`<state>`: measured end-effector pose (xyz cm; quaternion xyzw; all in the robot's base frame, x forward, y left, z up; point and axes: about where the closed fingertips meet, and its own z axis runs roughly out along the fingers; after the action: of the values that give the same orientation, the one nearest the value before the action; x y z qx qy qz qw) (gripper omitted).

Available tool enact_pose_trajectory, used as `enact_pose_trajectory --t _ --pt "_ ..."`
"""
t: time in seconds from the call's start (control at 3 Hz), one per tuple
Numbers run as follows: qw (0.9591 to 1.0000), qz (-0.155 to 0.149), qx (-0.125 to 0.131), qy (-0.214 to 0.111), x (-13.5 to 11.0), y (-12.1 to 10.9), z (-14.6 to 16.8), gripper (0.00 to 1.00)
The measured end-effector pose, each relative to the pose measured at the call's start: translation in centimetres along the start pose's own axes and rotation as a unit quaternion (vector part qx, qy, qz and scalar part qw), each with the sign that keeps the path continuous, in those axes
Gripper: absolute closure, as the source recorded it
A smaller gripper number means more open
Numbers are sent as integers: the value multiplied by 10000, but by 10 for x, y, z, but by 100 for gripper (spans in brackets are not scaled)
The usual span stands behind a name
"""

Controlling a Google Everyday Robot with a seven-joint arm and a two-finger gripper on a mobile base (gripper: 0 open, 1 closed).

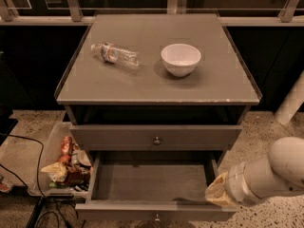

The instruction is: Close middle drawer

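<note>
**Middle drawer pulled open, robot arm at its right front corner**

Seen from above and in front, a grey-brown wooden cabinet [142, 87] fills the centre of the frame. On its flat top a clear plastic water bottle [115, 54] lies on its side toward the upper left. A white bowl [180, 59] stands upright to the right of it, well apart from it.

Below the top, the uppermost drawer [118, 137] is shut, with a small round knob [156, 140] at its centre. Under it, in the lower centre of the frame, the middle drawer [152, 182] stands pulled far out toward the viewer. Its inner floor is in full view and its front edge is near the bottom of the frame.

The robot's pale, rounded arm [275, 172] comes in from the lower right. Its gripper [217, 194], a yellowish end piece, sits at the drawer's right front corner, over or against the right side wall. It cannot be told whether the gripper is clenched, released or grasping anything.

At the lower left, beside the cabinet, a clear plastic bin [45, 148] on the speckled floor holds crumpled snack packets [66, 165]. A dark cable [33, 144] runs across the floor next to it.
</note>
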<state>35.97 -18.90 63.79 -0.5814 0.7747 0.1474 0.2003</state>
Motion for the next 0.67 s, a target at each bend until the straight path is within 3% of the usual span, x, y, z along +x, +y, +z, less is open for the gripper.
enact_pose_trajectory --t 0.67 --pt "9993 128 -189 -291 37 29 108 100"
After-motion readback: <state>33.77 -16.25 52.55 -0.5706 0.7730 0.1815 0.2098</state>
